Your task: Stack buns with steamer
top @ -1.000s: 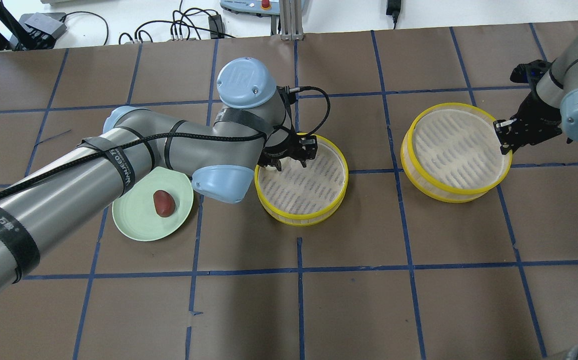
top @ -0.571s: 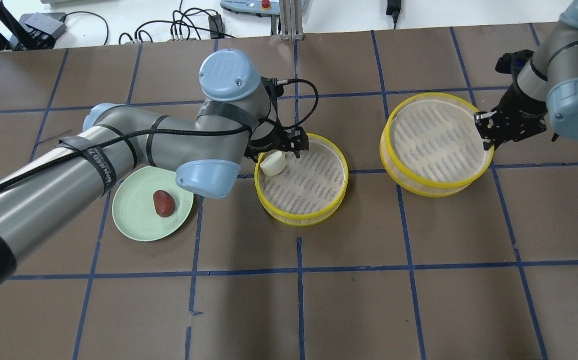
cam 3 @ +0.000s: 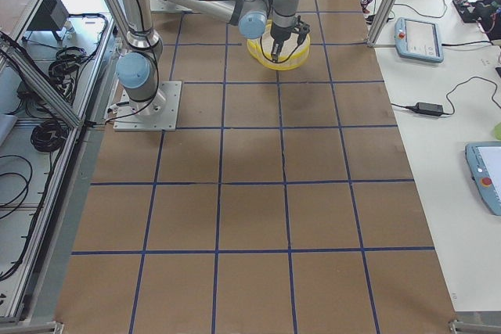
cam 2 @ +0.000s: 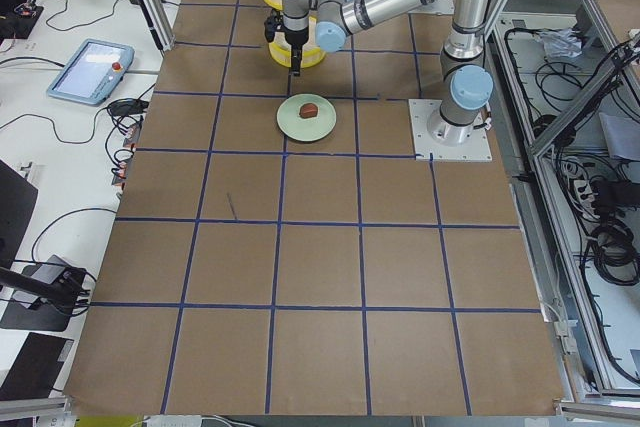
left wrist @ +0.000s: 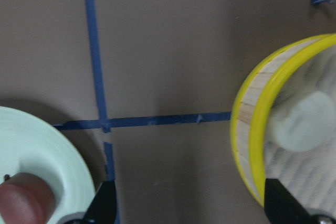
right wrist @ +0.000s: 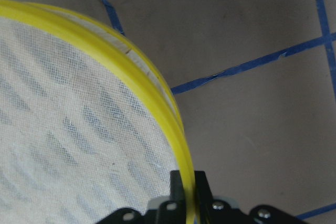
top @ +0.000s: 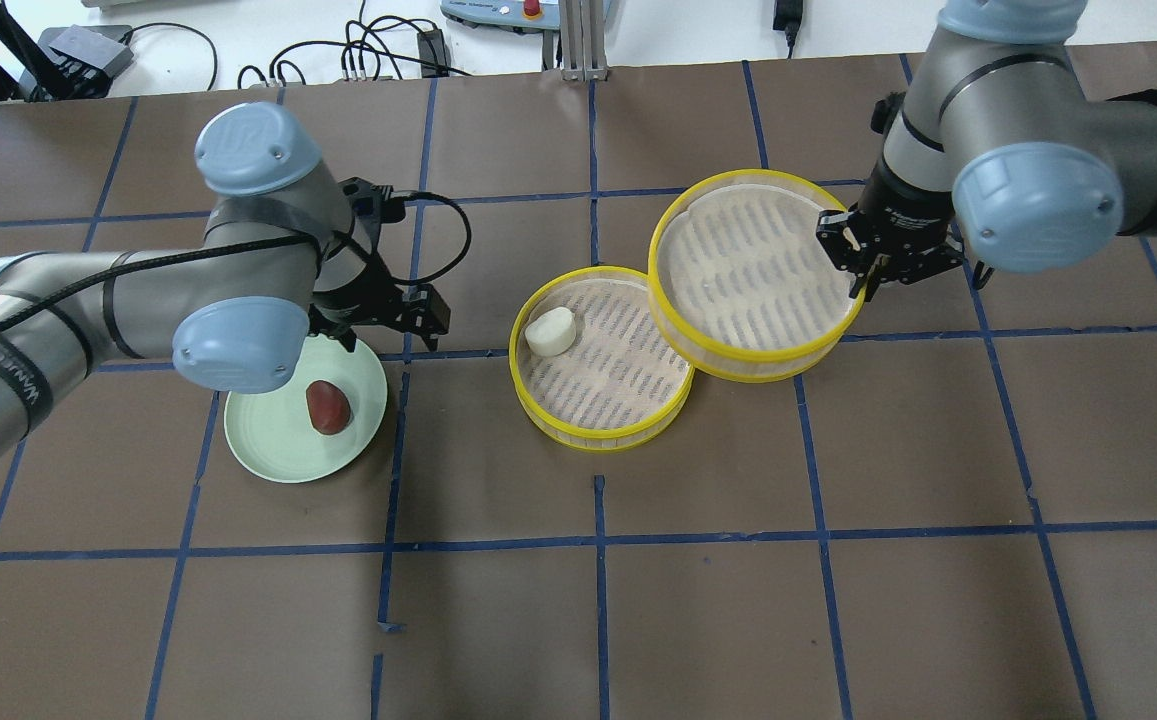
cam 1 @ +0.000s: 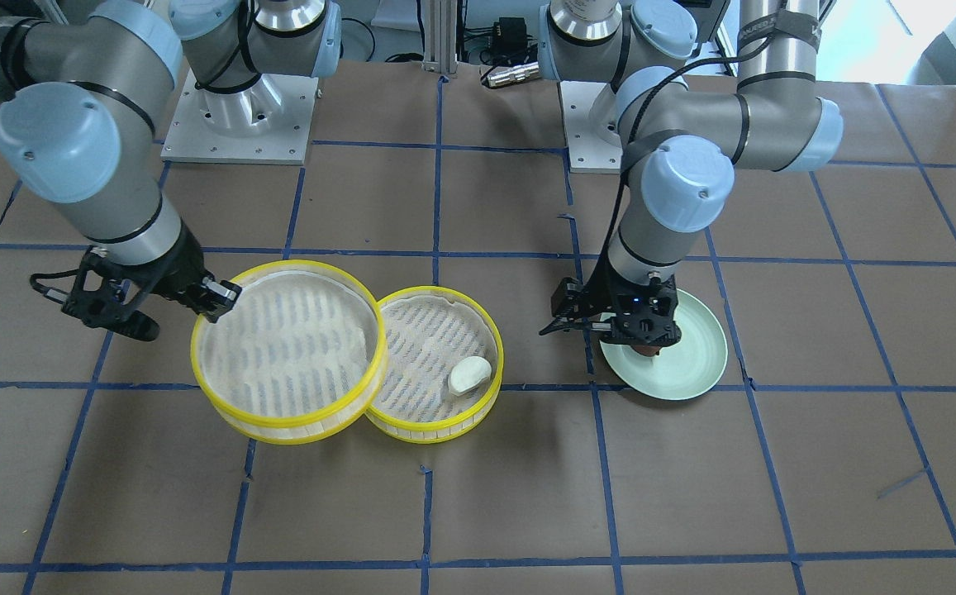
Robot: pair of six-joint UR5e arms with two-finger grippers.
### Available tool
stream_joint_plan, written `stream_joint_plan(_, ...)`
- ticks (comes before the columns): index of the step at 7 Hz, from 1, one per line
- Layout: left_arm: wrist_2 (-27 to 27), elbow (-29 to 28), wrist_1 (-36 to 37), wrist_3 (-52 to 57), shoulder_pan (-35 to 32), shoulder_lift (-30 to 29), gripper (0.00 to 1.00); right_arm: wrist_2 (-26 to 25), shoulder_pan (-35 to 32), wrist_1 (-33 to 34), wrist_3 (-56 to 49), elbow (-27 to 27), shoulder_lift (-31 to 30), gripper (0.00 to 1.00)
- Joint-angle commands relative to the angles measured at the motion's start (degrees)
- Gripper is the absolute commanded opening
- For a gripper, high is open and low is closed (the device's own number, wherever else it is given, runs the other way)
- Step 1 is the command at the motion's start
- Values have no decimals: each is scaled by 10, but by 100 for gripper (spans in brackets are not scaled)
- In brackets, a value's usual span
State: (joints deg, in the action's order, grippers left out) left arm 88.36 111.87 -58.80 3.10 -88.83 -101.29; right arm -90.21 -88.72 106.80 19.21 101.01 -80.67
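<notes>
The white bun (top: 550, 331) lies in the yellow-rimmed steamer tray (top: 598, 443) on the table; it also shows in the left wrist view (left wrist: 299, 121). The reddish-brown bun (top: 328, 406) lies on the pale green plate (top: 268, 445). My left gripper (top: 388, 325) is open and empty, just above the plate's far right edge. My right gripper (top: 863, 262) is shut on the rim of a second steamer tray (top: 738, 375). It holds that tray lifted, overlapping the first tray's far right edge. The right wrist view shows the fingertips (right wrist: 178, 182) pinching the yellow rim.
Blue tape lines grid the brown table. Cables and a pendant (top: 498, 12) lie past the far edge. The two arm bases (cam 1: 238, 116) stand at the robot's side. In the front view my left gripper (cam 1: 610, 330) hides most of the brown bun.
My left gripper let go of the white bun in the tray and moved left to the plate. My right gripper carried the second tray left until it overlaps the first.
</notes>
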Motion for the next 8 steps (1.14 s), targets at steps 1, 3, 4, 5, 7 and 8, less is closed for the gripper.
stream_joint_plan(1, 0, 43, -2, 63, 86, -6, 99, 1, -88, 2, 146, -2, 15, 8)
stream_joint_plan(3, -6, 57, 1, 60, 86, -13, 82, 1, -137, 9, 222, -3, 38, 8)
stream_joint_plan(4, -4, 60, 2, 64, 86, -15, 64, 19, -140, 9, 229, -3, 40, 8)
stream_joint_plan(5, -1, 59, 3, 67, 86, -20, 45, 42, -140, 11, 231, -3, 41, 8)
stream_joint_plan(7, 0, 56, 6, 67, 86, -29, 12, 40, -139, 11, 226, 2, 46, 8)
stream_joint_plan(8, 0, 51, 15, 67, 86, -26, 2, 39, -140, 11, 231, 2, 47, 8)
